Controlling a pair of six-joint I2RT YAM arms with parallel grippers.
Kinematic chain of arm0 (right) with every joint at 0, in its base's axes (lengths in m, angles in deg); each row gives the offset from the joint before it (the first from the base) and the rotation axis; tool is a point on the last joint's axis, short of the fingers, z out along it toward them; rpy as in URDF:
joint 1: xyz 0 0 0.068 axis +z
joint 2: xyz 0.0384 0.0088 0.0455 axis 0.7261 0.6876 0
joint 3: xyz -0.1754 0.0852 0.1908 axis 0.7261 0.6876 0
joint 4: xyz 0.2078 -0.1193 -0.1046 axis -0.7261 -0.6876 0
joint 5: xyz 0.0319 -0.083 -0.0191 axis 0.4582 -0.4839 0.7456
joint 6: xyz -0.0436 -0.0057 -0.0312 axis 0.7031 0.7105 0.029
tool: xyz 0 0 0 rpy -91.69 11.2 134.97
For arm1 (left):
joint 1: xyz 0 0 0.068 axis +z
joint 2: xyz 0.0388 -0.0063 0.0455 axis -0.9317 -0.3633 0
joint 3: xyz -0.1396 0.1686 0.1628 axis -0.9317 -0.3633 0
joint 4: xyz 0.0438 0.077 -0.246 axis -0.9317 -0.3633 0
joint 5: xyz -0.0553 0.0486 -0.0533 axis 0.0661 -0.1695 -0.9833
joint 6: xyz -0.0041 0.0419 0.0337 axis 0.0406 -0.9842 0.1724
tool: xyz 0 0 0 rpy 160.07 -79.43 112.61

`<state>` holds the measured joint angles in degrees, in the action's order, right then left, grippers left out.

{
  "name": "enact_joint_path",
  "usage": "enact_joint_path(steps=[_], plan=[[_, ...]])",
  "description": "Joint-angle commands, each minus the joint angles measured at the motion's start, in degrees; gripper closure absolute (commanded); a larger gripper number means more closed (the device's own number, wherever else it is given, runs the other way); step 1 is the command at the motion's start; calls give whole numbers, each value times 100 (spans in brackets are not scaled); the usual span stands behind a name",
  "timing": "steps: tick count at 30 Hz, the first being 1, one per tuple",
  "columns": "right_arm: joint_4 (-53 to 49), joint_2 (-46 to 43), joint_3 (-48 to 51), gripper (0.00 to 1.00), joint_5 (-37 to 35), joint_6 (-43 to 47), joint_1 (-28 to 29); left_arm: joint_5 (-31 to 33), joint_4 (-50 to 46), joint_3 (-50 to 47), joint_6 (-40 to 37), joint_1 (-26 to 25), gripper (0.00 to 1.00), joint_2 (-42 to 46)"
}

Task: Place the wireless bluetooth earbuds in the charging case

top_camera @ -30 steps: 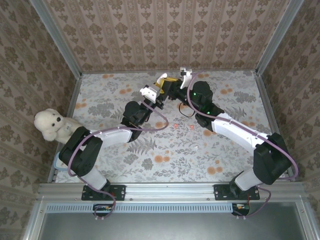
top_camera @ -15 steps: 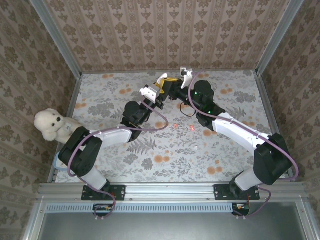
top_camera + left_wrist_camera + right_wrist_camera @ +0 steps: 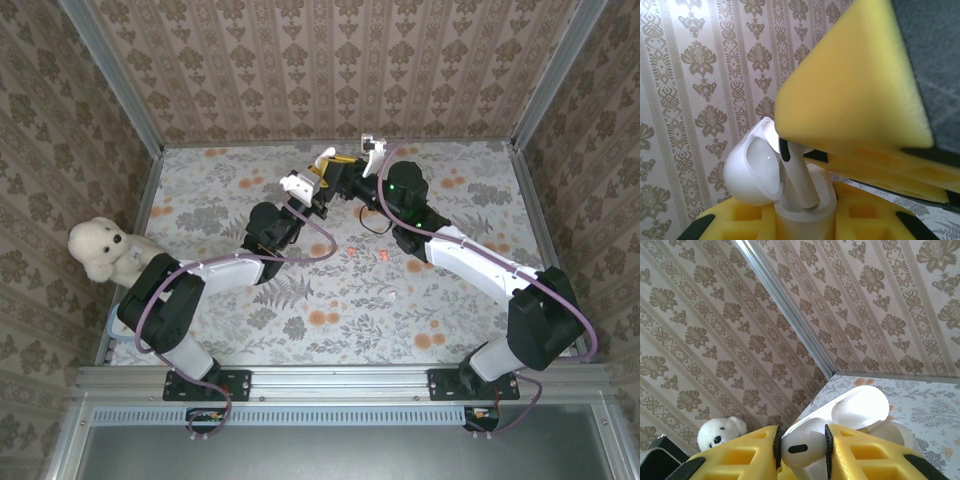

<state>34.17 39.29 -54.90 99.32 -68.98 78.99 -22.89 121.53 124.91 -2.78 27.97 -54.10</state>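
White earbud [image 3: 799,449]: pinched narrowly in the right hand [image 3: 801,440], its stem leaning part-way into the charging case [image 3: 805,215], beside the case's open lid [image 3: 751,172]. Case: clamped in the shut left hand [image 3: 805,222]. Hazard, judged: stem sits askew to the case's socket; an early release could leave it wedged, or tip it out of the case onto the bench [image 3: 480,190].

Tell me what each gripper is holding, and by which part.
The left gripper grips the open charging case by its base; right gripper pinches a white earbud by its head.
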Motion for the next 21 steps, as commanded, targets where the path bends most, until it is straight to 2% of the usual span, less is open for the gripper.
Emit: enact_joint_path(steps=[1, 21], plan=[[-156, 129, 168, 69, -219, -120, 10, -885, 467, 28, 59, -201, 100, 336], [-58, -47, 462, 73, -30, 12, -43, -823, 426, 66, 6, -198, 100, 426]])
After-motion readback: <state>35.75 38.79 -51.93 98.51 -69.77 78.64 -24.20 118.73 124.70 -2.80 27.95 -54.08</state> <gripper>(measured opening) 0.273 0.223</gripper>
